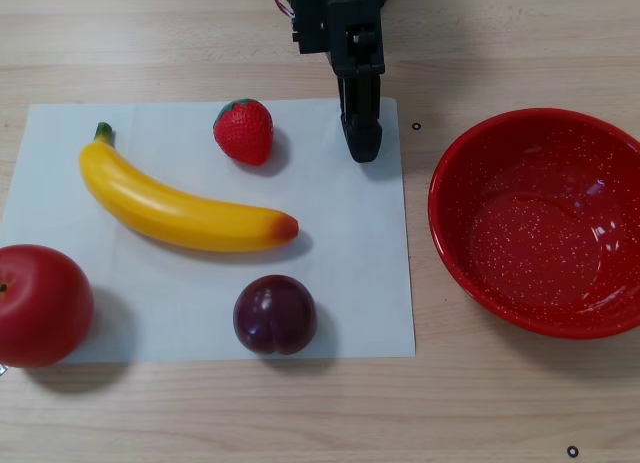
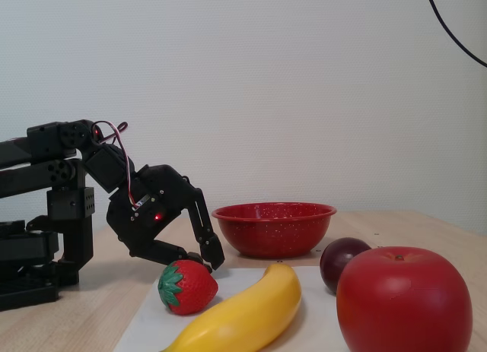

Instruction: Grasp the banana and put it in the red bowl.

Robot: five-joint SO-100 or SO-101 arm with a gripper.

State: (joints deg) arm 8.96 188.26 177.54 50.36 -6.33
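Observation:
The yellow banana lies on a white sheet, its green stem toward the upper left in the other view; the fixed view shows the banana in the foreground. To its right, off the sheet, stands the red bowl, which looks empty; it is behind the fruit in the fixed view. My black gripper hangs low over the sheet's top right corner, beside the strawberry and apart from the banana. Its fingers look closed together with nothing between them.
A strawberry sits left of the gripper, a dark plum below the banana, and a red apple at the sheet's lower left. The white sheet lies on a wooden table. The arm's base stands at the left of the fixed view.

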